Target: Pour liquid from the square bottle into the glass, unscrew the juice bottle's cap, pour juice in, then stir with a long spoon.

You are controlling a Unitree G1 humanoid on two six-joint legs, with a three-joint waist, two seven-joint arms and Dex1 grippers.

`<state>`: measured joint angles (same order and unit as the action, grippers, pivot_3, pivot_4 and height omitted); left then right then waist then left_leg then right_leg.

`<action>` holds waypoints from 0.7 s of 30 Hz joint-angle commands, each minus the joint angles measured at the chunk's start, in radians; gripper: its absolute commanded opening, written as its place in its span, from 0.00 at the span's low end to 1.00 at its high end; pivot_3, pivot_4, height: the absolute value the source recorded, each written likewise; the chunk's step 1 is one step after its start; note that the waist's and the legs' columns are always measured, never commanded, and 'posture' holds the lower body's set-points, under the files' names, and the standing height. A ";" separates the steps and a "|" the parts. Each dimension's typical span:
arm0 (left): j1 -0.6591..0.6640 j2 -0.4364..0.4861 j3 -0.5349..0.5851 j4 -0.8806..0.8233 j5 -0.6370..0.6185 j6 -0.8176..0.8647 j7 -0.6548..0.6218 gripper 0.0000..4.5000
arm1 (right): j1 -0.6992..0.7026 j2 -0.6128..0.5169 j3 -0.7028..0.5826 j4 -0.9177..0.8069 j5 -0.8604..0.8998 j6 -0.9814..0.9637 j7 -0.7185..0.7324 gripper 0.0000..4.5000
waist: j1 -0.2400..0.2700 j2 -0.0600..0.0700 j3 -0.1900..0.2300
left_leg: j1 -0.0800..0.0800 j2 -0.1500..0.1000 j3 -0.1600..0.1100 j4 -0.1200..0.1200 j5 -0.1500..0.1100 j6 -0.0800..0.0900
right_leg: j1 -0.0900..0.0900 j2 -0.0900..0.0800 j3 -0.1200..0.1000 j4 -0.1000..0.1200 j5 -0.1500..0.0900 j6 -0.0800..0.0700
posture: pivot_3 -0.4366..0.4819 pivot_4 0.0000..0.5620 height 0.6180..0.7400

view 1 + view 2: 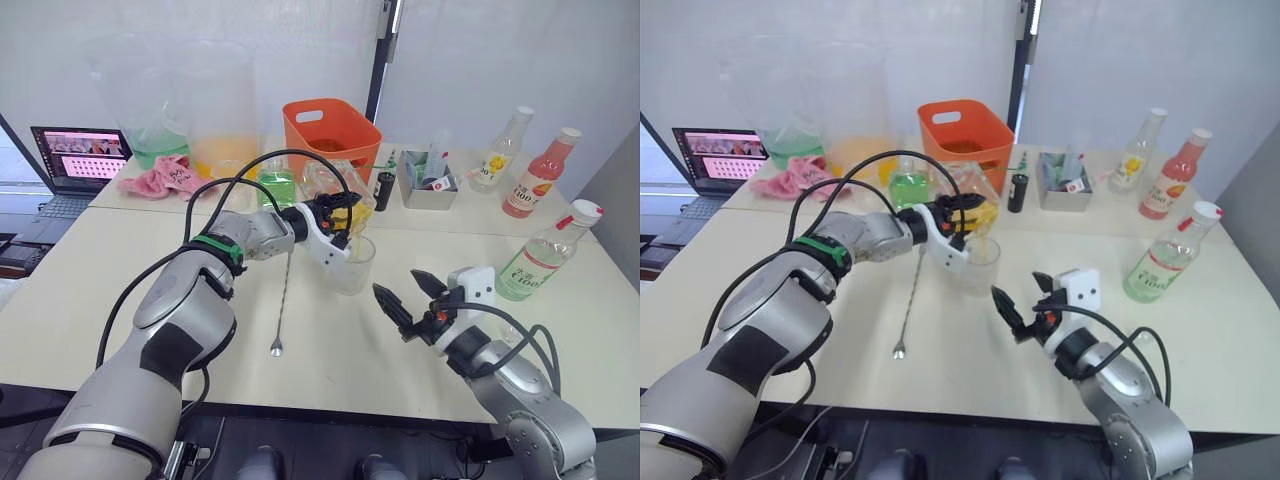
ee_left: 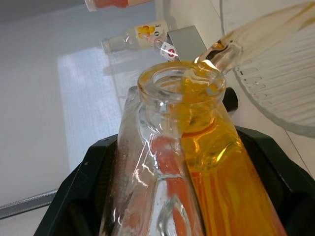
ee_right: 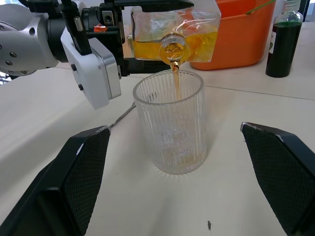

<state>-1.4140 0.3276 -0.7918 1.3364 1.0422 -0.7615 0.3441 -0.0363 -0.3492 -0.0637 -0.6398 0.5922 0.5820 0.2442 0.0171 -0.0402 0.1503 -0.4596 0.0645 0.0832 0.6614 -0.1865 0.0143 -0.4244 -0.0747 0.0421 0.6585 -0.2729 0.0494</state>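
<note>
Gripping the tipped square bottle (image 3: 170,30), the left pincer (image 1: 338,217) pours into the glass (image 3: 170,129).

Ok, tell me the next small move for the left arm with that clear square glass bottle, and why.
Probably hold the tilt a little longer. The left gripper has the clear square glass bottle tipped over the ribbed clear glass, a thin yellow stream is falling in, and just a shallow layer has collected at the bottom. The open right gripper waits nearby.

Counted items were: two tools, left (image 1: 340,215) and right (image 1: 408,290); one decanter (image 3: 170,34); one tumbler (image 3: 170,128); one spoon (image 1: 282,300); one orange basket (image 1: 330,125); one laptop (image 1: 75,160); one pink cloth (image 1: 165,178).
</note>
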 commanded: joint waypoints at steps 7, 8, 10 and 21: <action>-0.072 0.008 0.007 -0.023 -0.006 0.030 0.066 0.63 | -0.016 -0.006 -0.027 -0.052 0.019 0.001 -0.004 1.00 | 0.000 0.000 0.000 | 0.000 0.000 0.000 0.000 0.000 0.000 | 0.000 0.000 0.000 0.000 0.000 0.000 | 0.48 0.27 0.99; -0.072 0.008 0.006 -0.023 -0.004 0.032 0.068 0.63 | -0.015 -0.005 -0.028 -0.053 0.019 0.001 -0.005 1.00 | 0.000 0.000 0.000 | 0.000 0.000 0.000 0.000 0.000 0.000 | 0.000 0.000 0.000 0.000 0.000 0.000 | 0.48 0.27 0.99; -0.071 0.008 0.006 -0.020 -0.003 0.035 0.065 0.63 | -0.014 -0.006 -0.026 -0.054 0.019 0.001 -0.006 1.00 | 0.000 0.000 0.000 | 0.000 0.000 0.000 0.000 0.000 0.000 | 0.000 0.000 0.000 0.000 0.000 0.000 | 0.48 0.27 0.99; -0.055 0.004 0.028 -0.014 -0.035 0.018 0.018 0.63 | -0.011 -0.013 -0.029 -0.053 0.023 0.001 -0.006 1.00 | -0.001 0.000 0.000 | 0.000 0.000 0.000 0.000 0.000 0.000 | 0.000 0.000 0.000 0.001 0.000 0.000 | 0.48 0.27 0.99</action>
<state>-1.4139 0.3271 -0.8022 1.3501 1.0526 -0.7473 0.3352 -0.0395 -0.3546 -0.0666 -0.6401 0.6021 0.5820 0.2378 0.0165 -0.0402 0.1504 -0.4596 0.0642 0.0829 0.6616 -0.1865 0.0142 -0.4244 -0.0749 0.0421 0.6590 -0.2729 0.0494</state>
